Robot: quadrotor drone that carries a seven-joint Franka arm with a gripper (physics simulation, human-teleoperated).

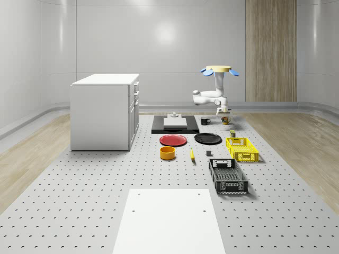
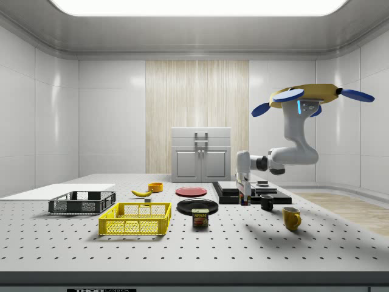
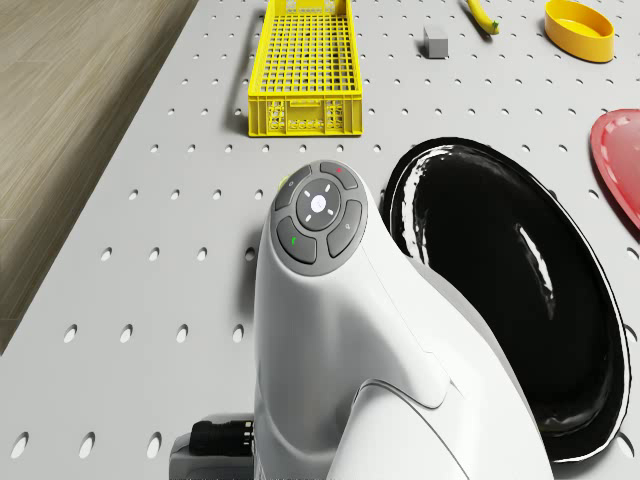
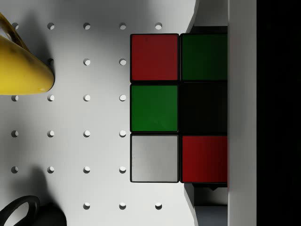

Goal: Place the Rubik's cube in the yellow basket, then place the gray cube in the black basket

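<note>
The drone (image 1: 218,70) hovers over the table's far right part, its arm bent down beside the black board. The gripper (image 2: 244,190) is shut on the Rubik's cube (image 2: 244,198), which hangs a little above the table. Its red, green and white tiles (image 4: 155,108) lie close under the wrist camera, their far column hidden by a dark finger (image 4: 277,113). The yellow basket (image 1: 243,157) (image 3: 305,117) stands nearer the front. The black basket (image 1: 232,187) (image 2: 82,207) is closer still. The small gray cube (image 1: 209,154) (image 3: 436,41) sits on the table between the baskets and the banana.
A yellow mug (image 2: 291,217) (image 4: 23,70) and a black mug (image 2: 267,202) stand close to the held cube. A black plate (image 3: 500,300), a red plate (image 1: 173,139), an orange bowl (image 1: 167,153), a banana (image 1: 192,154) and a can (image 2: 200,217) lie around. A white cabinet (image 1: 103,114) stands at the whole-scene view's left.
</note>
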